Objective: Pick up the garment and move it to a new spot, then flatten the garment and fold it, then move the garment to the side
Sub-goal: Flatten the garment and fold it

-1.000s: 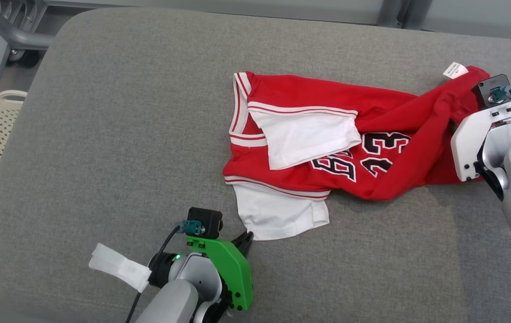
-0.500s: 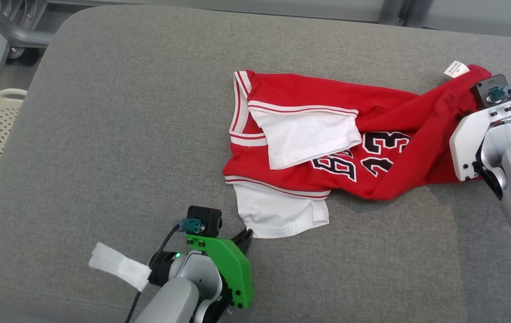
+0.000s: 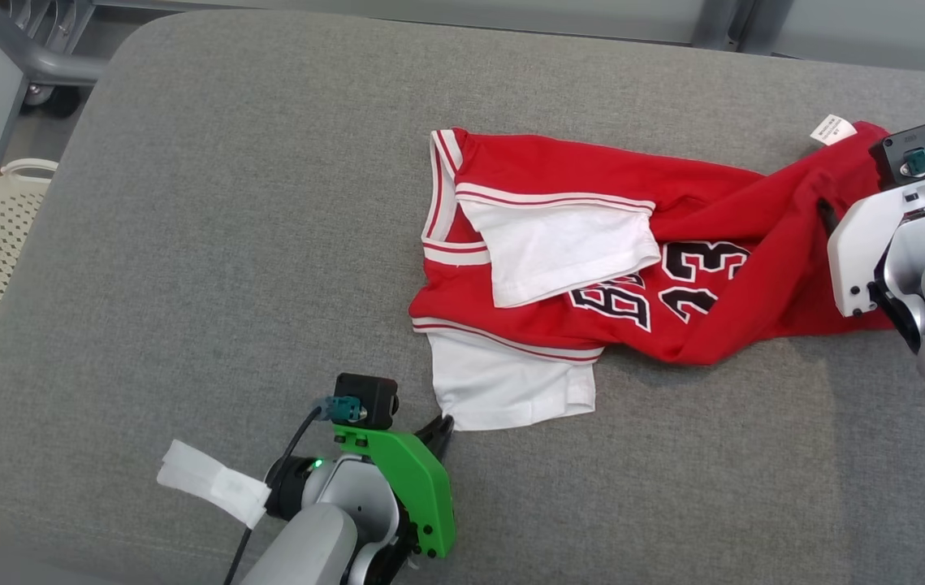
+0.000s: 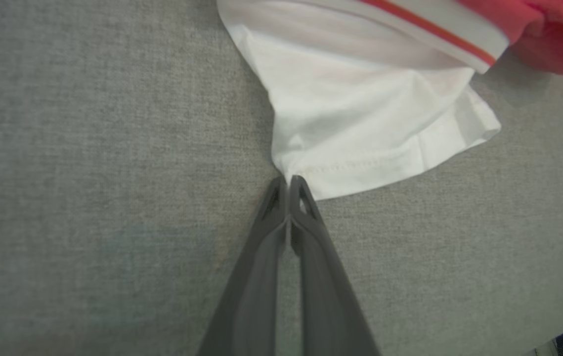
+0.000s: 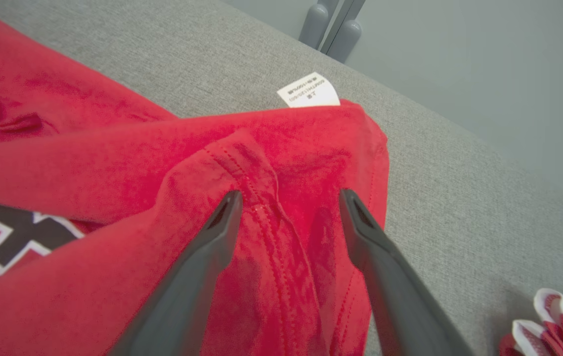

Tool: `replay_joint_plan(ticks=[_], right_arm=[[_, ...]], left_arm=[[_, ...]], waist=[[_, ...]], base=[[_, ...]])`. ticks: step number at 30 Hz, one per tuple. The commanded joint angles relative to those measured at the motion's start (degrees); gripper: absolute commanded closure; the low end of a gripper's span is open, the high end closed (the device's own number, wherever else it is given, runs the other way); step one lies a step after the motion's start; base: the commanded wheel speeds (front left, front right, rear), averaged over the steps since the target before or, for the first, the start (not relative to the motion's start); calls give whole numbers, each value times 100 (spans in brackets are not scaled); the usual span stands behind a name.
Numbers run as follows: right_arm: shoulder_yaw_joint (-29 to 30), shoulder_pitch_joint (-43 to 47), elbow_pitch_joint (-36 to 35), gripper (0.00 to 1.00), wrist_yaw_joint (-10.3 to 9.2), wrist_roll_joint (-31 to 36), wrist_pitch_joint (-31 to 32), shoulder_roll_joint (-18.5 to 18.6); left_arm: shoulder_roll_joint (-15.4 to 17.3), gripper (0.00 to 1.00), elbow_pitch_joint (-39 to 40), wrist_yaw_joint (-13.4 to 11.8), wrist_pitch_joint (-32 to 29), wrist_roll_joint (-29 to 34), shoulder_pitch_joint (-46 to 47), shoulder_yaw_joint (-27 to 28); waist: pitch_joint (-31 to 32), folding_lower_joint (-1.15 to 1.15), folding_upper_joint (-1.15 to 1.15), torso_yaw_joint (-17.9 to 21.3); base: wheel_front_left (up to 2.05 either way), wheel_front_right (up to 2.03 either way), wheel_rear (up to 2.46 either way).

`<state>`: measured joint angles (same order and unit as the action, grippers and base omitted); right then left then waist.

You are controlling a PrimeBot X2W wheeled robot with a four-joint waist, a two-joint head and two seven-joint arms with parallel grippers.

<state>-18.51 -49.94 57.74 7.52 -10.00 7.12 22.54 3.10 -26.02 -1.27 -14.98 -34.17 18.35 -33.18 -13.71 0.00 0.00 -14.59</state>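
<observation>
One garment corner inside left pincer

Red jersey: number 23, black with white edging, seen sideways from the head view. More black lettering just beside it, partly under a white sleeve; not readable. White tag at the jersey's corner: print too small to read.
</observation>
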Motion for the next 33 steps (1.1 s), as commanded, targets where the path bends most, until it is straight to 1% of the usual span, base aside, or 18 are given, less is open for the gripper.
replay_joint_plan(ticks=[1, 5, 6, 7, 8, 9, 10, 11, 12, 13, 14, 15, 16, 17, 21, 27, 30, 33], right_arm=[[8, -73, 60, 0, -7, -17, -16, 21], [-8, -97, 171, 0, -7, -33, -40, 8], [-19, -101, 201, 3, -7, -33, -47, -3], [-29, -92, 223, 9, -7, -41, -43, -22], [-32, -88, 243, 19, -7, -48, -46, -34], [-40, -86, 265, 35, -7, -54, -48, -41], [-49, -90, 283, 55, -8, -68, -46, -50], [-56, -93, 296, 64, -7, -80, -57, -65], [-64, -97, 309, 76, -7, -91, -64, -81], [-73, -98, 333, 92, -7, -105, -49, -94], [-84, -103, 350, 95, -7, -114, -43, -100], [-97, -111, 363, 95, -7, -118, -49, -98], [-105, -118, 378, 100, -8, -132, -58, -90], [-118, -118, 391, 100, -7, -150, -61, -87], [-159, -150, 432, 100, -7, -186, -85, -75], [-174, -194, 370, 100, -8, -277, -320, -109], [-104, -229, 296, 100, -8, -410, -490, -106], [68, -234, 155, 100, -7, -794, -593, -200]], left_arm=[[103, 100, -51, -61, -16, -32, -37, 7], [111, 100, -8, -73, -19, -37, -34, -10], [118, 100, 1, -79, -16, -33, -31, -13], [124, 100, 4, -84, -10, -37, -30, -13], [133, 100, 6, -89, -10, -43, -34, -12], [141, 100, 10, -95, -7, -41, -35, -11], [145, 100, 15, -101, -2, -39, -36, -8], [146, 100, 18, -106, 3, -43, -38, -7], [150, 100, 19, -110, 4, -45, -37, -7], [151, 100, 19, -113, -2, -52, -32, -5], [152, 100, 14, -116, 0, -56, -26, -4], [154, 100, 12, -112, 4, -60, -18, -5], [156, 100, 12, -109, 4, -69, -13, -7], [156, 100, 11, -107, 1, -78, -11, -10], [172, 100, 6, -116, 3, -72, -9, -23], [193, 100, 45, -139, 104, -123, -27, 37], [203, 100, 190, -129, 281, -189, 56, 162], [219, 100, 431, -78, 444, -363, 216, 395]], waist=[[-8, 0, 0, -11], [-66, 0, 0, -38], [-81, 0, 0, -43], [-92, 0, 0, -46], [-102, 0, 0, -46], [-110, 0, 0, -46], [-119, 0, 0, -44], [-123, 0, 0, -39], [-126, 0, 0, -33], [-127, 0, 0, -26], [-126, 0, 0, -18], [-123, 0, 0, -12], [-118, 0, 0, -7], [-112, 0, 0, -3], [-102, 0, 0, 11], [-25, 0, 0, 60], [57, 0, 0, 104], [157, 0, 0, 151]], base=[[0, 0, 0], [0, 0, 0], [0, 0, 0], [0, 0, 0], [0, 0, 0], [0, 0, 0], [0, 0, 0], [0, 0, 0], [0, 0, 0], [0, 0, 0], [0, 0, 0], [0, 0, 0], [0, 0, 0], [0, 0, 0], [0, 0, 0], [0, 0, 0], [0, 0, 0], [0, 0, 0]])
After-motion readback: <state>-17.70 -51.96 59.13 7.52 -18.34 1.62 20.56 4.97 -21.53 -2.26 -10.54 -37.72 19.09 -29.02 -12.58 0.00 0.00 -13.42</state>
